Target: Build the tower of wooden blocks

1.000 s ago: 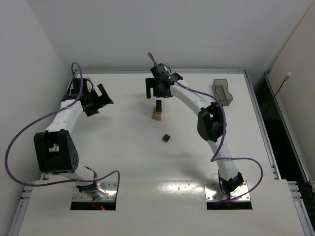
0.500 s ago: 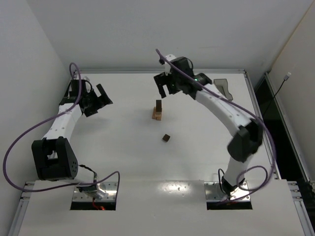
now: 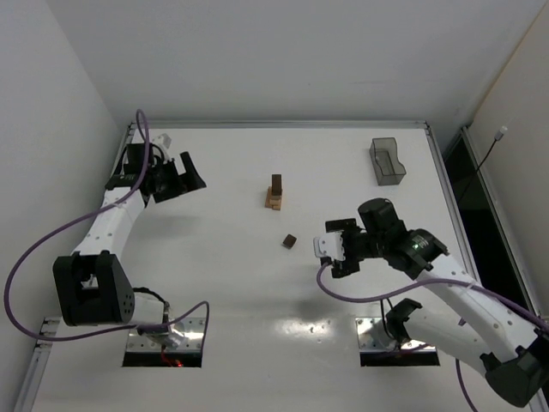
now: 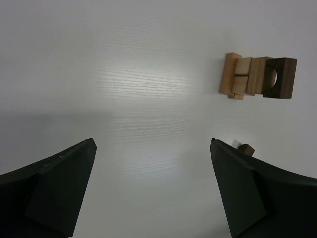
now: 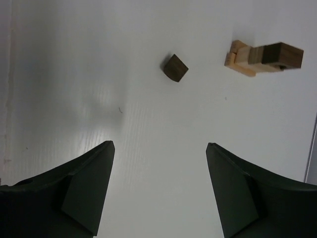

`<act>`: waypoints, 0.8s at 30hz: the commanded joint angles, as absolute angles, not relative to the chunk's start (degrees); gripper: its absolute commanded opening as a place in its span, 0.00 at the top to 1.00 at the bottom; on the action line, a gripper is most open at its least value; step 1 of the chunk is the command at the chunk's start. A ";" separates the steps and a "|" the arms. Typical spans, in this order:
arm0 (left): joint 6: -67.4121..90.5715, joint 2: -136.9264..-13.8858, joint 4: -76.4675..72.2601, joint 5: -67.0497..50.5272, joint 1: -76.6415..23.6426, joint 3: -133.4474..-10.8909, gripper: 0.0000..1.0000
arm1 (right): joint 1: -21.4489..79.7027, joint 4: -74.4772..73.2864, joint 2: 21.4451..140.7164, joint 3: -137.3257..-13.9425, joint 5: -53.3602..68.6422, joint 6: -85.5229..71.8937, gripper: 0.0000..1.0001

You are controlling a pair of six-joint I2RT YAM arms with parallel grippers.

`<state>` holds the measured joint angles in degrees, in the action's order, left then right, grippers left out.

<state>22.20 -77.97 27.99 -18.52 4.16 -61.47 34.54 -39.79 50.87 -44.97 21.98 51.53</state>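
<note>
The wood block tower (image 3: 275, 193) stands mid-table, light tan blocks below and a dark brown block on top; it also shows in the left wrist view (image 4: 257, 77) and the right wrist view (image 5: 262, 57). A loose dark brown cube (image 3: 291, 241) lies on the table just in front of it (image 5: 175, 68), and peeks out behind a finger in the left wrist view (image 4: 245, 148). My left gripper (image 3: 190, 174) hangs open and empty to the left of the tower (image 4: 152, 144). My right gripper (image 3: 328, 249) is open and empty, right of the loose cube (image 5: 160, 144).
A dark translucent plastic tray (image 3: 387, 160) stands at the back right of the white table. White walls close in the table at the left and the back.
My right arm has drawn back from above the tower and moved up and over to the near right, beside the loose cube. My left gripper has shifted slightly right.
</note>
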 commanded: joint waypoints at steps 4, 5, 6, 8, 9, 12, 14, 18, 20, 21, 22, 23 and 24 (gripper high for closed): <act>22.13 -80.07 27.77 -18.82 3.43 -65.74 0.00 | 35.07 -36.73 62.63 -52.17 29.44 51.93 0.40; 22.84 -80.07 27.77 -16.11 3.43 -65.74 0.00 | 35.07 -36.74 65.62 -53.86 29.44 47.07 0.44; 23.55 -80.07 27.77 -14.43 2.64 -65.74 0.00 | 35.76 -34.39 68.35 -56.23 27.27 41.71 0.46; 24.60 -78.93 27.77 -10.31 1.33 -63.73 0.00 | 37.60 -33.14 73.99 -57.74 25.50 32.01 0.50; 24.61 -77.19 27.16 -5.76 -0.51 -63.11 0.00 | 38.49 -31.92 74.70 -57.74 24.71 30.25 0.52; 24.61 -74.54 26.38 -0.97 -2.46 -60.74 0.00 | 44.98 -23.76 72.78 -53.80 16.63 25.42 0.54; 19.73 -72.52 25.14 -6.63 -5.52 -59.68 0.00 | 46.40 -21.27 72.77 -52.30 12.25 20.86 0.54; 4.16 -69.71 26.36 -14.56 -14.40 -56.70 0.00 | 41.95 -18.81 69.80 -47.23 1.44 13.28 0.54; -1.20 -67.77 26.37 -17.13 -20.11 -55.03 0.00 | 39.91 -18.11 64.00 -44.40 -7.23 12.05 0.53; -6.71 -65.94 26.37 -17.14 -22.48 -54.15 0.00 | 37.64 -18.11 62.07 -42.38 -8.86 11.43 0.53; -9.81 -65.31 26.37 -17.14 -27.46 -52.84 0.00 | 36.66 -18.89 60.22 -41.49 -10.27 11.43 0.53; -12.80 -65.30 26.37 -16.27 -30.12 -52.04 0.00 | 35.69 -20.55 56.90 -40.79 -13.15 11.43 0.53; -19.79 -64.61 26.37 -14.61 -32.32 -50.29 0.00 | 34.03 -21.52 55.30 -40.26 -14.58 10.90 0.53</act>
<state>-1.43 -67.09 26.96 -13.61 -26.65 -53.01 36.29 -22.26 60.82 -41.12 -4.29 15.42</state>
